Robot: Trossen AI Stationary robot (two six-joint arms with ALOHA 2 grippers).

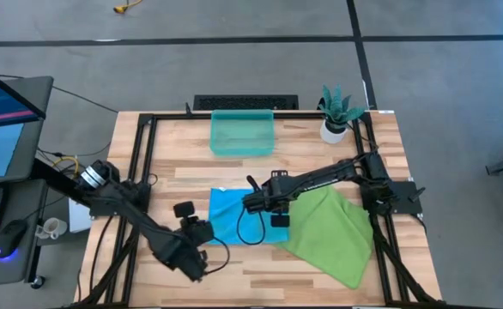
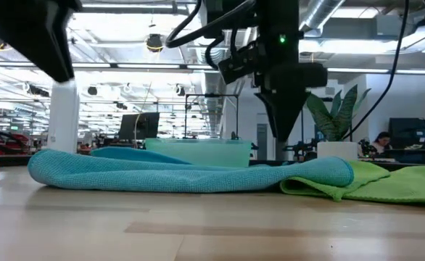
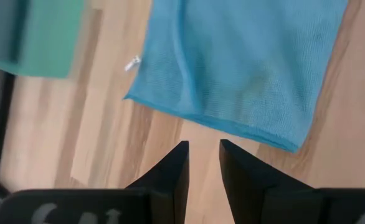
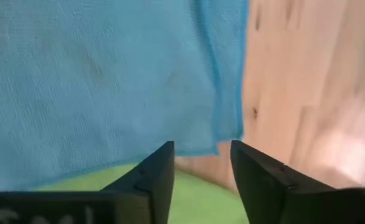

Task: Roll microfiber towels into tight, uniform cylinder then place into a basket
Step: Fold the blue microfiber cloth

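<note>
Your translucent teal-green plastic basket point(image 1: 242, 134) sits at the far middle of the wooden worktop point(image 1: 191, 167); nothing shows inside it. Your sky-blue microfiber towel point(image 1: 234, 215) lies flat mid-worktop, its right edge touching the lime-green microfiber towel point(image 1: 333, 232). Your right tool point(image 4: 201, 163) hangs over the blue towel's corner, fingers spread, holding nothing. Your left tool point(image 3: 203, 168) hovers off the blue towel's left edge, fingers slightly parted, empty.

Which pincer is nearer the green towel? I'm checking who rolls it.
Right. The right pincer hovers over the blue towel beside the green towel; the left pincer hovers off the blue towel's left side.
</note>
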